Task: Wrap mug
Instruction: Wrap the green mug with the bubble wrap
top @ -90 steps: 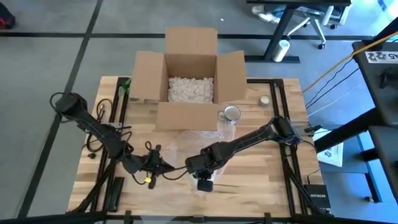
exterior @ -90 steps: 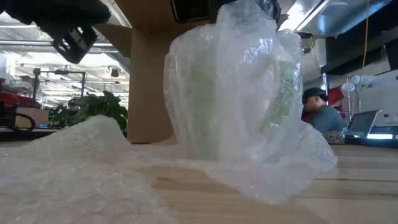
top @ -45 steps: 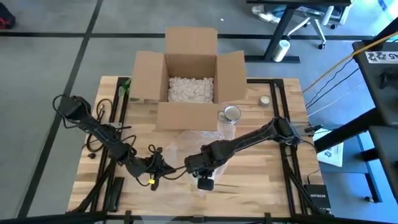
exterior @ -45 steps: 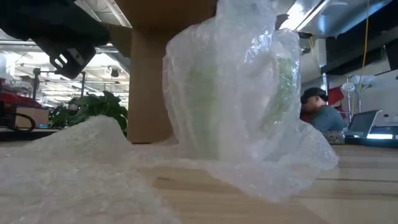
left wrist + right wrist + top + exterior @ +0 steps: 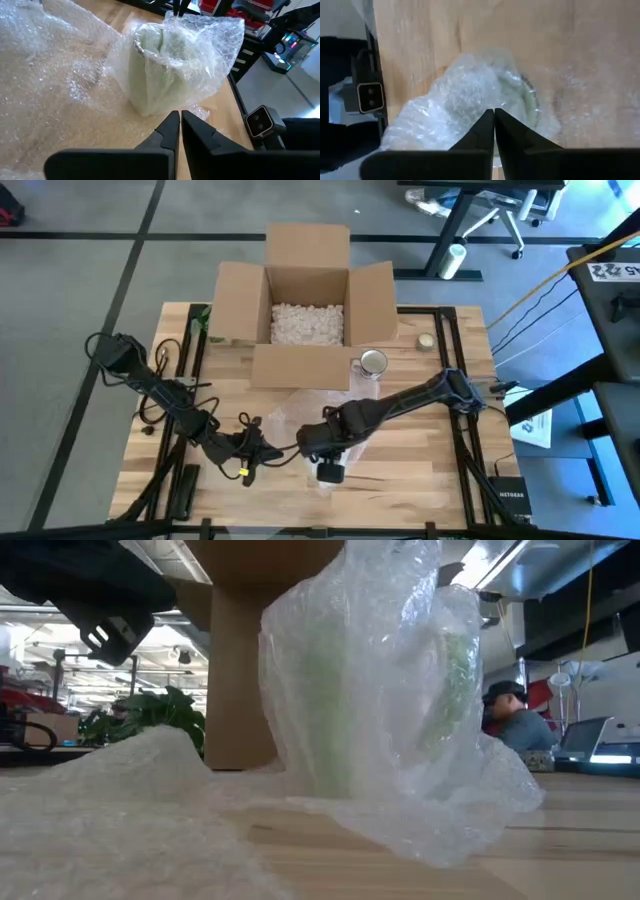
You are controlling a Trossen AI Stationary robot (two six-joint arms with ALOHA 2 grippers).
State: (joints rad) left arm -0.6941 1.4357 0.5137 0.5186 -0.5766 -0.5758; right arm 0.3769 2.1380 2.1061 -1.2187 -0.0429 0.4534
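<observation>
Now | right pincer pinching bubble wrap above mug | left pincer together

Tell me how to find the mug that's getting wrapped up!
Start at the big open cardboard box at the table's far side, then come toward the near edge, where the two dark arms meet. The pale green mug stands upright there, bundled in clear bubble wrap. The other mug, beside the box, is shiny metal and bare.
</observation>
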